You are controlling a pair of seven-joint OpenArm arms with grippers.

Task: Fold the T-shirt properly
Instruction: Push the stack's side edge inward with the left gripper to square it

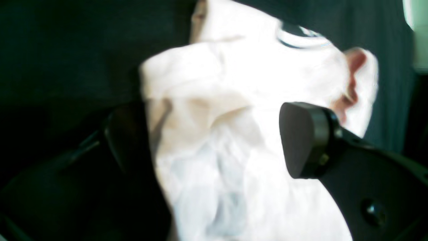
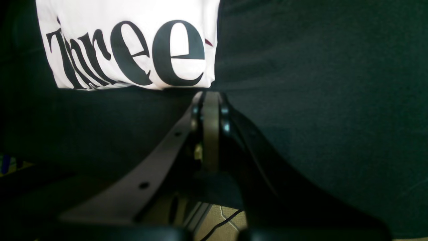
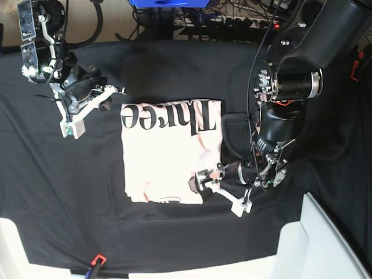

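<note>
Jaws of the left gripper (image 1: 214, 140) spread wide, one pad (image 1: 297, 140) over bunched pale fabric, the other lost in shadow at the cloth's edge; nothing clamped between them. In the base view, sits at the lower right corner of the T-shirt (image 3: 168, 154), near the collar end. Jaws of the right gripper (image 2: 211, 100) pressed together on nothing, parked just off the hem corner beside the final "e" of the "Three" print (image 2: 127, 53), clear of the cloth.

T-shirt lying mid-table on the black table cloth (image 3: 70, 221), already narrowed to a tall rectangle with sleeves tucked in, print facing up at the far end, collar end toward the camera and somewhat rumpled.

Step in hand, by the look of it: taking hold of the collar-end corner to straighten the folded side. Next move calls for closing on both layers at that corner, tugging it outward a little with the left gripper alone, then letting go without dragging the stack askew
</note>
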